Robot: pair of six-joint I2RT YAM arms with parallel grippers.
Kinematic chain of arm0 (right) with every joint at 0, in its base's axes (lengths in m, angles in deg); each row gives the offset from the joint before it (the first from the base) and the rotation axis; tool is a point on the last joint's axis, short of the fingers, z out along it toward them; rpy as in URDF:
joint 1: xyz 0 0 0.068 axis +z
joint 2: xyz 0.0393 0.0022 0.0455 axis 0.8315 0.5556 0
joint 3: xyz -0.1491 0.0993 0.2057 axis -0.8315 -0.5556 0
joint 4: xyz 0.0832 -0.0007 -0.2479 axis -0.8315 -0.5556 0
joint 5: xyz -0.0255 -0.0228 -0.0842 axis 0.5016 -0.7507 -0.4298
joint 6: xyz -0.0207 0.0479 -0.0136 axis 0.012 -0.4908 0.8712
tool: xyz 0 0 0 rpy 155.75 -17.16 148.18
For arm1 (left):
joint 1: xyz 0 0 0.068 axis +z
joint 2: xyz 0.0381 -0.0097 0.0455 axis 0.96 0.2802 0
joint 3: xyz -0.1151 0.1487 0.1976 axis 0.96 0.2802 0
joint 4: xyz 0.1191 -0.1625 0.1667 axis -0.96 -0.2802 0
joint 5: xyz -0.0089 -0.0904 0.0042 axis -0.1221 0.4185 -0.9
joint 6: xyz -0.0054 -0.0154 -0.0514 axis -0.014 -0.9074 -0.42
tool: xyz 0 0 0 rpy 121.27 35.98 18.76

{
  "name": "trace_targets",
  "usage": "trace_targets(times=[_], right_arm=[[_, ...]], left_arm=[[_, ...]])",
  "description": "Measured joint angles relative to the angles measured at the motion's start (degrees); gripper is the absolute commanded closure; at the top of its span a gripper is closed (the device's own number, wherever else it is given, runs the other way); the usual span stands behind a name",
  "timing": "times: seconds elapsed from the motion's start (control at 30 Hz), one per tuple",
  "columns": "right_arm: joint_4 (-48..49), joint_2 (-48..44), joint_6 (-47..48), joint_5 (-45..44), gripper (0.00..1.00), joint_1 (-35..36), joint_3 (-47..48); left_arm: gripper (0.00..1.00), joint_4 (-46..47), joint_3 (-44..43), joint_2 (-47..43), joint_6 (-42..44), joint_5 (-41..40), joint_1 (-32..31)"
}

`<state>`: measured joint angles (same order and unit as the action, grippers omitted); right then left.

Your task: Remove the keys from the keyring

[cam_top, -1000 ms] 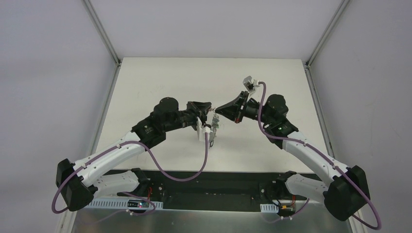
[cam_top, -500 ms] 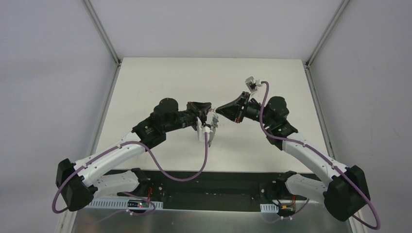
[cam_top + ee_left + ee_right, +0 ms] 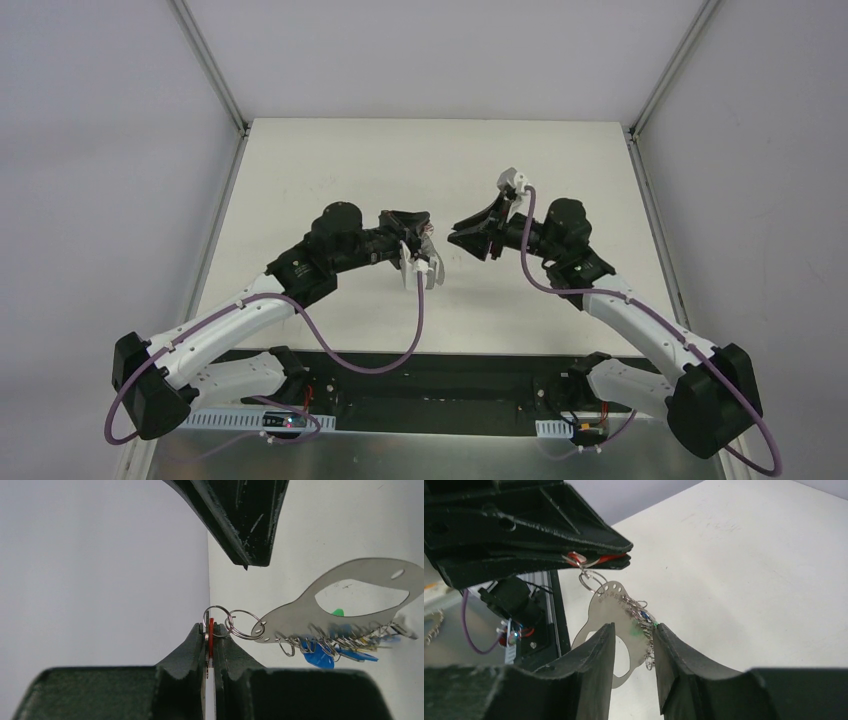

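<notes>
Over the middle of the white desk [image 3: 330, 170], the right fingers [image 3: 596, 650] stand spread, clear of the grey keyring [image 3: 295, 615], which hangs in the air. The left fingers [image 3: 187, 647] pinch a red key [image 3: 211, 630] joined to it. Blue and green keys [image 3: 317, 657] dangle beneath.

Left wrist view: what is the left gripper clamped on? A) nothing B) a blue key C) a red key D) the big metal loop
C: the left gripper is shut on the red key, and the keyring hangs from it by small rings.
</notes>
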<state>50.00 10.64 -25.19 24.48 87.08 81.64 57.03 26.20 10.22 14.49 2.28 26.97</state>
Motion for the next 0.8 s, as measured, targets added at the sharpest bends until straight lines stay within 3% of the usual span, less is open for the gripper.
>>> trace_targets(times=[0.33,0.8], right_arm=[[-3.9,0.9,14.2,0.1,0.61,5.4,1.5],[-3.4,4.5,18.0,-1.4,0.61,9.1,5.0]], left_arm=[[1.00,-0.6,0.0,0.0,0.0,1.1,0.0],[1.00,-0.6,0.0,0.0,-0.2,1.7,0.0]])
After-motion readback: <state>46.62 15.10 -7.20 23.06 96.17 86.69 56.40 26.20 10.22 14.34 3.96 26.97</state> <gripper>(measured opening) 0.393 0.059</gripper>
